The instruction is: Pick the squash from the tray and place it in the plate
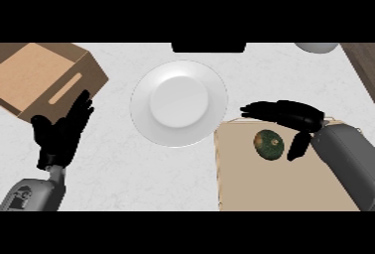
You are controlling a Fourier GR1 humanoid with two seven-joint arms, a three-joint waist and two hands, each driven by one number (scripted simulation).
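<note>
A dark green squash lies on the tan tray near its upper edge. My right hand hovers just above and to the right of the squash, fingers spread and partly curved over it, thumb hanging down beside it at the right; it holds nothing. A white round plate sits on the counter to the left of the tray, its rim close to the tray's upper left corner. My left hand rests open at the left, fingers straight and pointing up.
A brown cardboard box stands at the upper left, just behind my left hand. A dark object sits at the top edge and a grey bowl-like shape at the top right. Dark wood borders the counter's right side.
</note>
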